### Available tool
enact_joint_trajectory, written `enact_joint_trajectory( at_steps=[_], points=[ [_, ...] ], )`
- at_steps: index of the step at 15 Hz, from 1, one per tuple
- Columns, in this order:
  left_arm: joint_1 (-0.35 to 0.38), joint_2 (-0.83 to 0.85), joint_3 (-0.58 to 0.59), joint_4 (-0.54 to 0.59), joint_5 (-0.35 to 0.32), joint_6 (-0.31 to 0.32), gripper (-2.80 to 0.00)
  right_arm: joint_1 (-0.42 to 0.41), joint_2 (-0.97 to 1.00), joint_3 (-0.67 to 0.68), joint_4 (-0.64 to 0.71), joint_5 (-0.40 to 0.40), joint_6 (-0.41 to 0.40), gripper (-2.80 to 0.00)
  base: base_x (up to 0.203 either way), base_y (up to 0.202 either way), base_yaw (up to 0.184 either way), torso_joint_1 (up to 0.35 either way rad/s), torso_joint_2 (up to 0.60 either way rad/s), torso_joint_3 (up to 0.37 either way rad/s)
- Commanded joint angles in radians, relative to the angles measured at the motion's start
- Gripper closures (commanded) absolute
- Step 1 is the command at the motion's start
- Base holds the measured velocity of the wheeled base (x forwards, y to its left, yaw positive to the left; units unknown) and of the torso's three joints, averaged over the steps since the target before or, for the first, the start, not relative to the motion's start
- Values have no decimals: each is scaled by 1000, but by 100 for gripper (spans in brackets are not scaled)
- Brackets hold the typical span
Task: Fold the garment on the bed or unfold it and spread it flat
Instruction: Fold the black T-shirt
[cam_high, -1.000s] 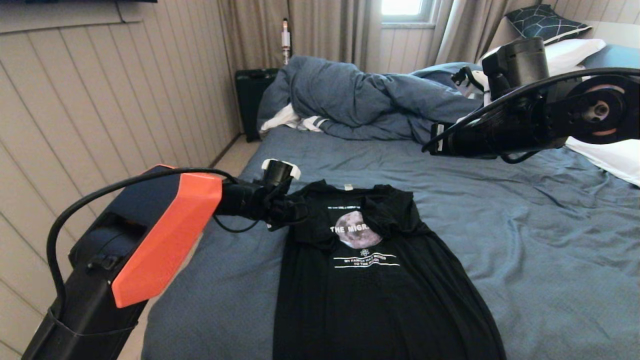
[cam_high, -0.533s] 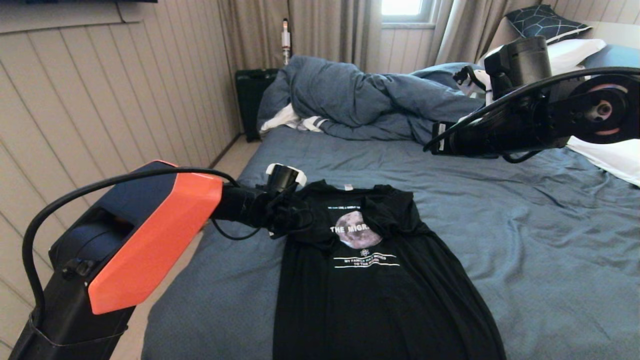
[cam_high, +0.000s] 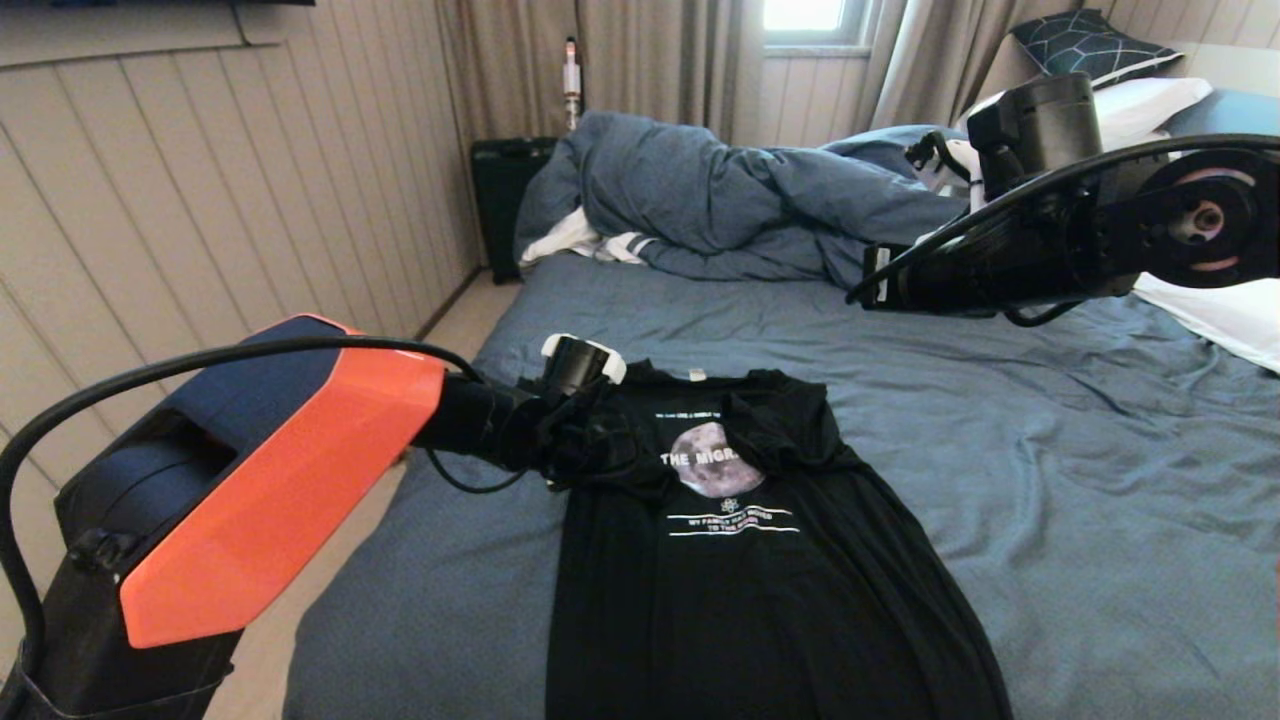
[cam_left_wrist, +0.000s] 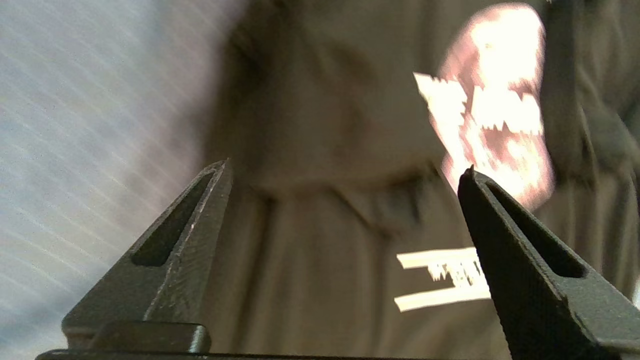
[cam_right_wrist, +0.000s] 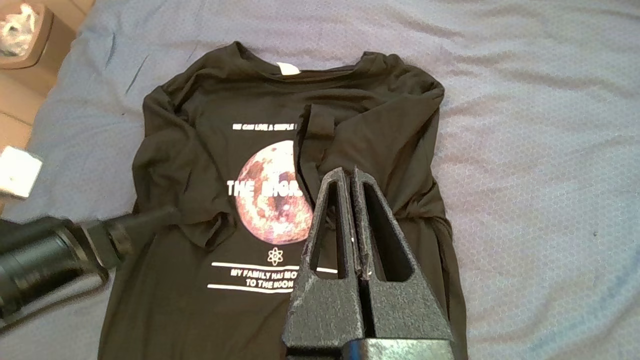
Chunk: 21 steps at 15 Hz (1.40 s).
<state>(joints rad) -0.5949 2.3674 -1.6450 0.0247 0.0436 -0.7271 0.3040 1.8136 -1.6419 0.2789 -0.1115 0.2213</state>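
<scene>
The left gripper (cam_left_wrist: 345, 172) is being held low and tilted down over the T-shirt (cam_high: 740, 560), at its folded sleeve toward nine o'clock; its fingers (cam_left_wrist: 190, 240) are being kept spread wide with nothing between them. The T-shirt is lying print-up on the bed (cam_high: 1050, 480), both sleeves folded inward. The right gripper (cam_right_wrist: 352, 175) is being held raised above it, fingers pressed together, empty.

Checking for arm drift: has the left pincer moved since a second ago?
Yes. The left pincer has slid right, farther over the T-shirt, toward its moon print.
</scene>
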Motion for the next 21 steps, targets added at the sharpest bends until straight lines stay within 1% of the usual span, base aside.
enact_joint_trajectory(
  at_steps=[1,3,5,8,15,21],
  points=[
    [-1,-23,44,-20,2,-2,-280,1,0,1,2,0,1,0,0,0,0,0,0,0],
    [-3,-26,85,-32,2,2,-280,1,0,2,2,0,1,0,0,0,0,0,0,0],
    [-11,-18,95,-38,-1,1,-280,7,1,2,2,0,1,0,0,0,0,0,0,0],
    [-19,9,80,-83,2,11,-280,9,3,4,2,0,1,0,0,0,0,0,0,0],
    [-26,20,43,-83,1,14,-280,17,7,7,2,0,1,0,0,0,0,0,0,0],
    [-26,78,-34,-75,1,13,-280,24,4,11,-1,0,1,0,0,0,0,0,0,0]
  ],
)
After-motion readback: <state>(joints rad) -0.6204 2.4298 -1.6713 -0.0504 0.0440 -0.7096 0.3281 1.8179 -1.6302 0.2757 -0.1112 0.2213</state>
